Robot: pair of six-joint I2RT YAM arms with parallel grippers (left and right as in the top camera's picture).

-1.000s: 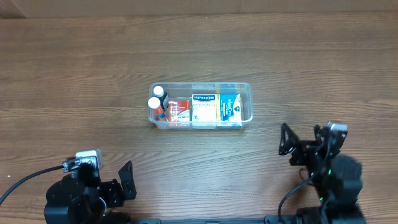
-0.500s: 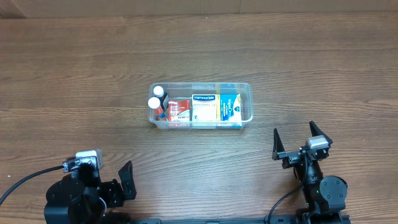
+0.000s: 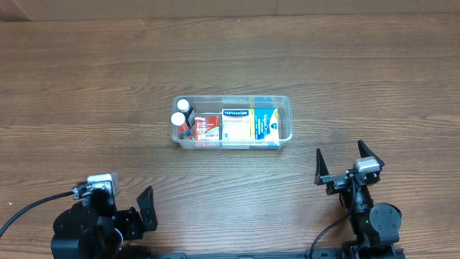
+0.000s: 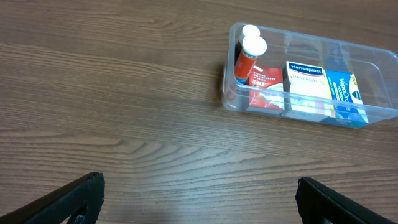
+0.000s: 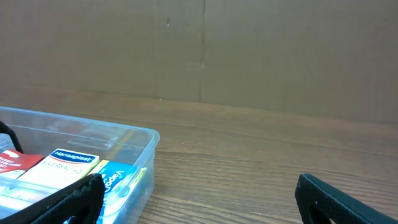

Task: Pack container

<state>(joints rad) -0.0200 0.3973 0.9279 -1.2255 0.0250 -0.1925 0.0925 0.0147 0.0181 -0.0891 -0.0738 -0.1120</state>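
Observation:
The clear plastic container [image 3: 290, 119] sits at the table's middle. It holds two white-capped bottles [image 3: 180, 114] at its left end, a red box [image 3: 207, 128], a white Hansaplast box [image 3: 235, 124] and a blue and yellow box [image 3: 265, 124]. My left gripper [image 3: 108, 200] is open and empty at the front left, well short of the container [image 4: 311, 41]. My right gripper [image 3: 341, 164] is open and empty at the front right, beside the container's right end [image 5: 124, 129]. In both wrist views the fingers stand wide apart, with only wood between them in the left one.
The table is brown wood grain. A brown cardboard wall [image 5: 205, 50] rises behind the table in the right wrist view. A black cable [image 3: 29, 212] trails off left from the left arm.
A second ago the right arm was turned and bulkier in view. It has drawn back and straightened, with its jaws spread toward the container. The left arm and the container have not moved.

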